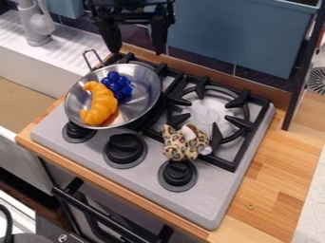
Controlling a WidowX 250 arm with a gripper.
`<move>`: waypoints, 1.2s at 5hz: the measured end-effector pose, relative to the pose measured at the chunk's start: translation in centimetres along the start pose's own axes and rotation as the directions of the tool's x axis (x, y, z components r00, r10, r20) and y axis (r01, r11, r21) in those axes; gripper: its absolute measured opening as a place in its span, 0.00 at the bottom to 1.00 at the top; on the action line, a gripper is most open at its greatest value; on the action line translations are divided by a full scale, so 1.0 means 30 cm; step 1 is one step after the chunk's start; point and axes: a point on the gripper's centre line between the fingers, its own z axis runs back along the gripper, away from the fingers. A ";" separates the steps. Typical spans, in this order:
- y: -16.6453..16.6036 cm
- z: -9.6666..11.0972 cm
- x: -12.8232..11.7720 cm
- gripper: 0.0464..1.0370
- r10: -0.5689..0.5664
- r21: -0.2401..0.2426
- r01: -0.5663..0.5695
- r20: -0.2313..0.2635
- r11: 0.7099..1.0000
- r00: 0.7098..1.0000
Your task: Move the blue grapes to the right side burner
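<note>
With 12 o'clock taken as the top of the camera view, the blue grapes (119,84) lie toward 7 o'clock from the jaws, down inside the metal pan (137,103) and apart from both fingertips. They sit near 12 o'clock of the pan's middle, with the orange croissant-shaped piece (99,105) close beside them toward 7 o'clock; whether those two touch, I cannot tell. The black gripper (136,51) hangs between 11 and 12 o'clock in the view, at the back of the stove (215,201), its fingers pointing down toward 6 o'clock. Its jaws stand wide apart, one finger on the 9 o'clock side and the other on the 3 o'clock side, and the background shows straight through the bare gap between them. The pan's wire handle (93,58) sticks out at 11 o'clock from the bowl, just beyond the finger on the 9 o'clock side. From the grapes, the right side burner (206,115) lies toward 4 o'clock, under its black grate (241,122). A leopard-print plush toy (184,144) lies at about 7 o'clock of that burner, by the grate's edge, with one of the black knobs (178,173) near it at 6 o'clock.
</note>
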 end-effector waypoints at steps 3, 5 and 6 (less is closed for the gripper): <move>0.147 -0.029 0.054 0.96 -0.008 -0.034 0.010 0.081 0.999 0.997; 0.162 -0.125 0.043 0.96 -0.048 -0.028 0.050 0.087 0.998 0.995; 0.150 -0.129 0.047 0.96 -0.052 -0.051 0.057 0.092 0.997 0.994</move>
